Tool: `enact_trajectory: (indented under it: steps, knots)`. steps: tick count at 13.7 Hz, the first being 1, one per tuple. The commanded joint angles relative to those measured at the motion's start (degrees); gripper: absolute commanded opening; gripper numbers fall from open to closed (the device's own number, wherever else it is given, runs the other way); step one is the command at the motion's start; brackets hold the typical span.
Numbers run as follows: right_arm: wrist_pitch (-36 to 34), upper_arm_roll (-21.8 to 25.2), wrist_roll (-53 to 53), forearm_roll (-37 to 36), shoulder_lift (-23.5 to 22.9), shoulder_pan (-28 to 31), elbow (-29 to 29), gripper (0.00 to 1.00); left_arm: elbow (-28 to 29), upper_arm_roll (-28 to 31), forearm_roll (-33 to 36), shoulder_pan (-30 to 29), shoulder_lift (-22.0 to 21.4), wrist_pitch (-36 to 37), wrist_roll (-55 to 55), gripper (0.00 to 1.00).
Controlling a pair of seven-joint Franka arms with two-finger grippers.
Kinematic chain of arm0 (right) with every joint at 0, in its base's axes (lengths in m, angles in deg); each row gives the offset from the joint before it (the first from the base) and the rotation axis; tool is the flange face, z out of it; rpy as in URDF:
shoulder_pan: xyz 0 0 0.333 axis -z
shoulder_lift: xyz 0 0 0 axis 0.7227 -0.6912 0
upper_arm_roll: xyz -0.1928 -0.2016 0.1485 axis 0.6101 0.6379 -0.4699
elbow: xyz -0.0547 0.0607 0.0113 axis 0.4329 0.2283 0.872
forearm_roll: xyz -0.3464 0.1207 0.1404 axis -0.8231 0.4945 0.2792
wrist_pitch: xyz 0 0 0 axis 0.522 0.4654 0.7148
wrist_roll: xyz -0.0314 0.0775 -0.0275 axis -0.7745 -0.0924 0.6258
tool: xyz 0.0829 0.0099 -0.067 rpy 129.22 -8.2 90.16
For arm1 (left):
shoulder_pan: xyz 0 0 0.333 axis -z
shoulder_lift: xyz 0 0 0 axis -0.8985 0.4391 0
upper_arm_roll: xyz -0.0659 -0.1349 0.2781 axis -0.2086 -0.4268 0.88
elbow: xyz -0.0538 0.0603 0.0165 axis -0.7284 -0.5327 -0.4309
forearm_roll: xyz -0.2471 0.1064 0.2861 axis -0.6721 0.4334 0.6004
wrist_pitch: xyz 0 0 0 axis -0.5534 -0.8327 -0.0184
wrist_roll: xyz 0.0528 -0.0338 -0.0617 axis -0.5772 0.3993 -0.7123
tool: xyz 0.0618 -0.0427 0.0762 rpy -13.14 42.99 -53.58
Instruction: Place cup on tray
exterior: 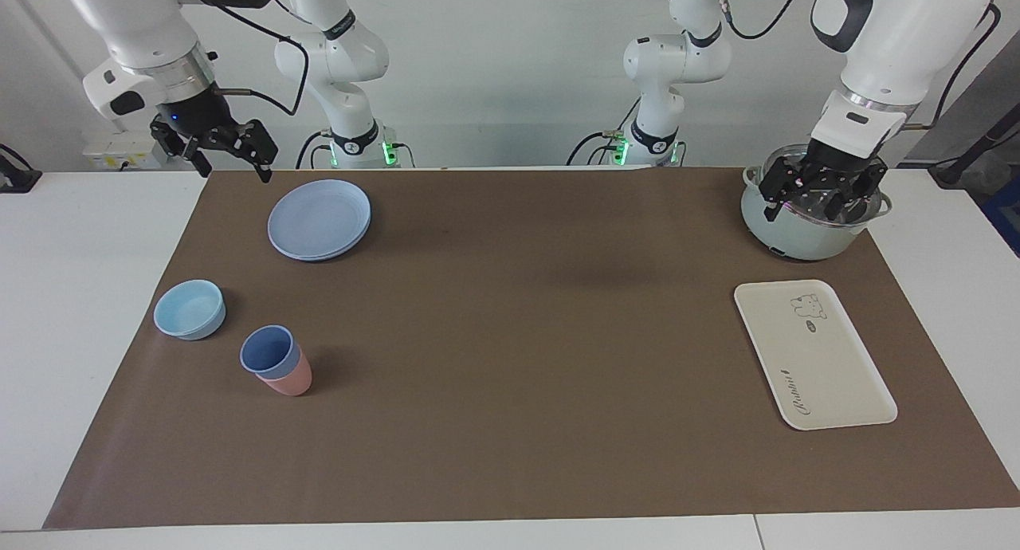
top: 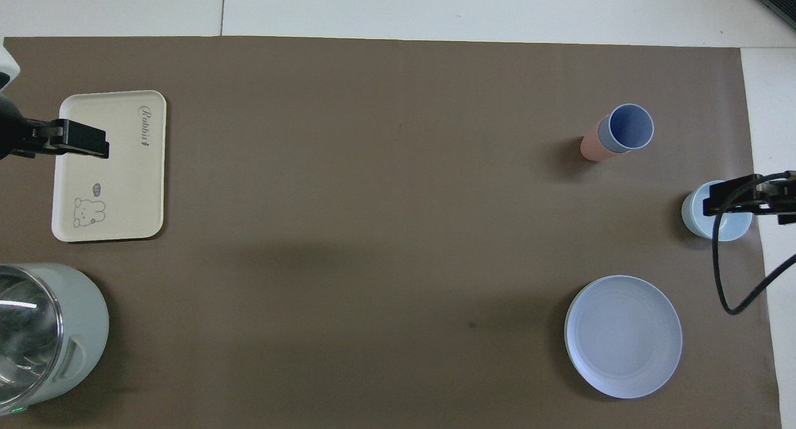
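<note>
The facing view shows both grippers raised, spread wide and empty: the left gripper [exterior: 821, 195] over the pot [exterior: 797, 235], the right gripper [exterior: 227, 155] by the plate [exterior: 319, 219]. The overhead view shows the periwinkle cup [top: 629, 127] nested in the pink cup [top: 591, 146], well apart from the right gripper, and the tray [top: 124, 186] under the left one.

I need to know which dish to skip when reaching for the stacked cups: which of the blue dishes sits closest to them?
The light-blue shallow bowl. It sits right beside the blue cup nested in the pink cup; the round blue plate lies much nearer the robots.
</note>
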Motion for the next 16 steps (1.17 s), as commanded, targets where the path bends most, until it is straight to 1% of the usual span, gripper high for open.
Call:
enact_trajectory:
  steps: [1,3,5,6,7,9,12,13,14,15,16]
  knots:
    - [7.06,0.01,13.08,0.66,0.60,3.01,-3.93,1.00,1.71,-0.05,-0.42,-0.26,-1.65,0.49,-0.24,1.00]
    - [14.43,0.10,24.23,4.94,0.51,5.74,-7.70,1.00,1.62,-0.05,-0.42,-0.43,-1.65,0.49,-0.24,1.00]
    - [24.44,0.10,38.46,10.39,-0.28,8.29,-13.32,1.00,2.06,0.21,-0.42,-0.61,-1.83,0.58,-0.24,1.00]
    - [29.19,0.10,45.58,14.34,-1.85,9.00,-15.09,1.00,1.97,0.21,-0.42,-0.52,-1.83,0.58,-0.24,1.00]
    - [32.55,0.10,52.00,19.77,-3.61,9.61,-15.63,1.00,2.06,0.21,-0.42,-0.52,-1.83,0.66,-0.24,1.00]
    - [34.16,0.10,64.57,29.88,-7.30,11.45,-15.63,1.00,2.06,0.13,-0.42,-0.52,-1.83,0.32,-0.06,1.00]
    - [34.69,0.10,89.60,44.04,-13.62,15.50,-15.98,1.00,2.49,0.13,-0.42,-0.08,-1.83,-0.30,0.11,1.00]
    - [34.60,0.10,95.69,48.61,-16.17,16.12,-15.99,1.00,2.67,0.13,-0.42,0.09,-2.00,-0.56,0.46,1.00]
    - [34.69,0.10,99.57,53.09,-17.76,16.30,-15.99,1.00,2.67,0.13,-0.42,0.18,-2.09,-0.74,0.55,1.00]
    - [34.43,0.10,100.92,55.75,-19.08,16.47,-15.90,1.00,2.67,0.13,-0.42,0.18,-2.09,-1.00,0.47,1.00]
    - [33.55,0.02,103.11,59.51,-21.53,17.17,-15.29,1.00,2.76,0.13,-0.42,0.01,-2.09,-1.00,0.20,1.00]
